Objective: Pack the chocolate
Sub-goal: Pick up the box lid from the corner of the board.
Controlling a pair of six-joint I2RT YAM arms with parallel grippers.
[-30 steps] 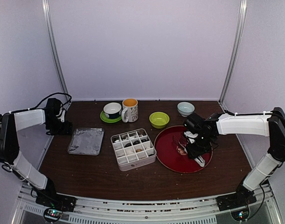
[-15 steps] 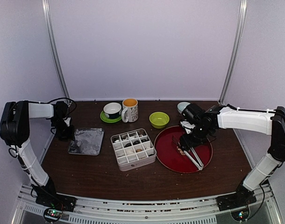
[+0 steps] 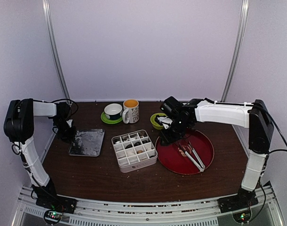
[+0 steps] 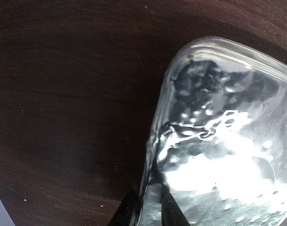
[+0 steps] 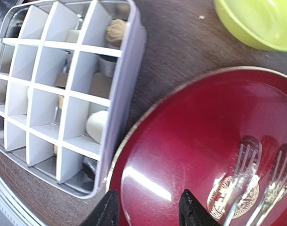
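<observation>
The chocolate (image 5: 97, 125) lies in some cells of the white box (image 3: 136, 164). Beside it, tongs (image 3: 193, 155) rest on the red plate (image 3: 174, 159). The right gripper (image 5: 149, 207) hovers open over the rim of this plate. The left gripper (image 4: 148, 214) straddles the edge of the foil lid (image 3: 87, 141); if it pinches, one cannot tell.

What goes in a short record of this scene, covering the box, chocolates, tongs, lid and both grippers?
box: divided, partly filled
chocolates: in several compartments
tongs: lying on the red tray
lid: flat, left of the box
left gripper: jaws straddle the lid's rim
right gripper: open, empty, over the tray's rim
</observation>
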